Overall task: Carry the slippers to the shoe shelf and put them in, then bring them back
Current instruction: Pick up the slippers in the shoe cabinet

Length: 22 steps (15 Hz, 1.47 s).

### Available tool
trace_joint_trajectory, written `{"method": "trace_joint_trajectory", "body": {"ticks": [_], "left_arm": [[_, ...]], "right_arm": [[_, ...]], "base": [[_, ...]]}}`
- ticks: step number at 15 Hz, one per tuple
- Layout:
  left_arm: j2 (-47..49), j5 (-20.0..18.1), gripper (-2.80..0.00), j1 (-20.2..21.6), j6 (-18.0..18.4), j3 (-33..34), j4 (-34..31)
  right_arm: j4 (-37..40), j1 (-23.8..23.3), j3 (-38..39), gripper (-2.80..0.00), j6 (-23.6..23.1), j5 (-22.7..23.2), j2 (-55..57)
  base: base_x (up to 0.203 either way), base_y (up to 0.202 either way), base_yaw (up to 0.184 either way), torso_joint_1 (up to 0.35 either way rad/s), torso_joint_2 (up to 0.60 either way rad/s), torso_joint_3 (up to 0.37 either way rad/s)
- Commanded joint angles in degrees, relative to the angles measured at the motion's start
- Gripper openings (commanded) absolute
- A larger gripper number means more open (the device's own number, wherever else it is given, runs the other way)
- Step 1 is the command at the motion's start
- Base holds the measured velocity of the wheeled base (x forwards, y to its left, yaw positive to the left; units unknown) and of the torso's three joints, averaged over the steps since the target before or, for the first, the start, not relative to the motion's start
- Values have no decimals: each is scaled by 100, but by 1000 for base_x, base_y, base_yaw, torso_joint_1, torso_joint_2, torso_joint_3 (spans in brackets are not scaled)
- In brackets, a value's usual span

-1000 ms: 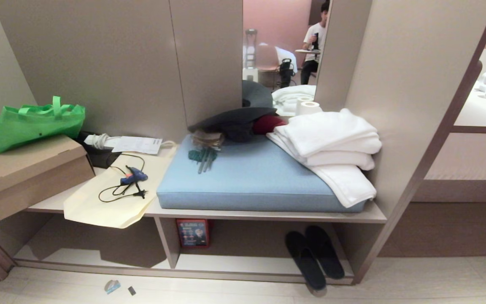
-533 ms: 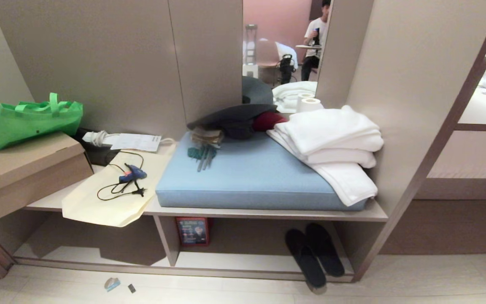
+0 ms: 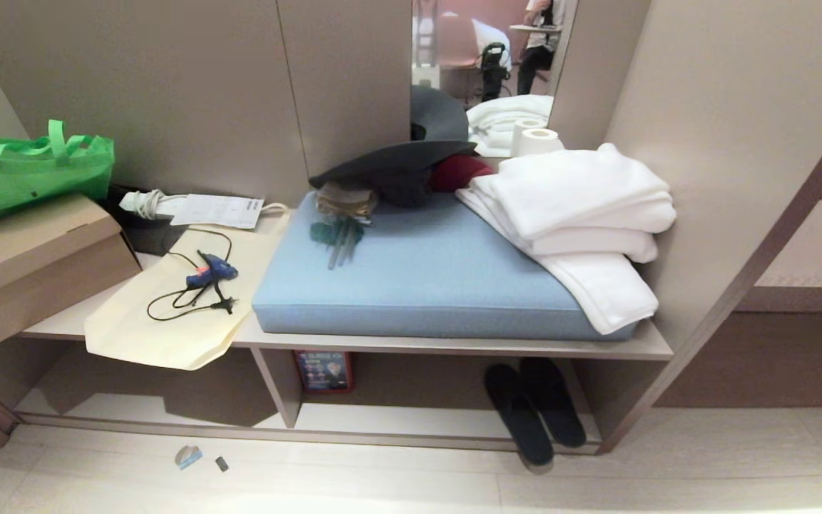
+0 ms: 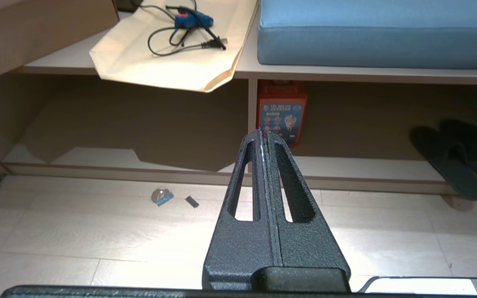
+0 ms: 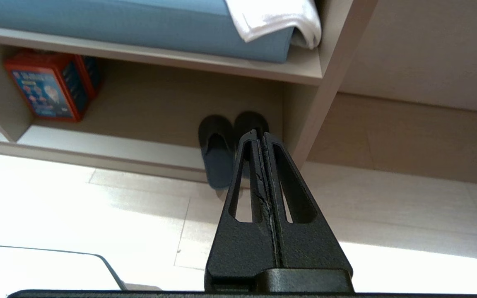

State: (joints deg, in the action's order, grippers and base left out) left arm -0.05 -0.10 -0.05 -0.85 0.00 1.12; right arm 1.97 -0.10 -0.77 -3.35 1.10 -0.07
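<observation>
The slippers (image 3: pixel 534 412) are seen in the shoe shelf (image 3: pixel 411 421), heels seemingly overhanging its edge; both the left gripper (image 4: pixel 263 134) and right gripper (image 5: pixel 257 134) are pressed closed, empty; retrieval appears next, requiring jaws opened

slippers (image 3: pixel 534 414): dark pair, side by side, toes pointing in, heels sticking a bit over the front edge
shelf (image 3: pixel 411 428): low taupe cubby, pale base, slippers sit at its right end
</observation>
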Motion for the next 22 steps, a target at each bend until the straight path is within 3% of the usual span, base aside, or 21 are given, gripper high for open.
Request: {"method": "trace_joint_trajectory", "body": {"ticks": [1,22], "left_arm": [[-4,1,-280,1,-3,44,2],[-4,1,-280,3,-3,44,2]], "right_arm": [[1,1,-2,-280,-8,5,7],[5,1,-2,-280,-25,5,7]], "base": [[0,0,0,2,7,-198],[0,0,0,3,3,-198]]}}
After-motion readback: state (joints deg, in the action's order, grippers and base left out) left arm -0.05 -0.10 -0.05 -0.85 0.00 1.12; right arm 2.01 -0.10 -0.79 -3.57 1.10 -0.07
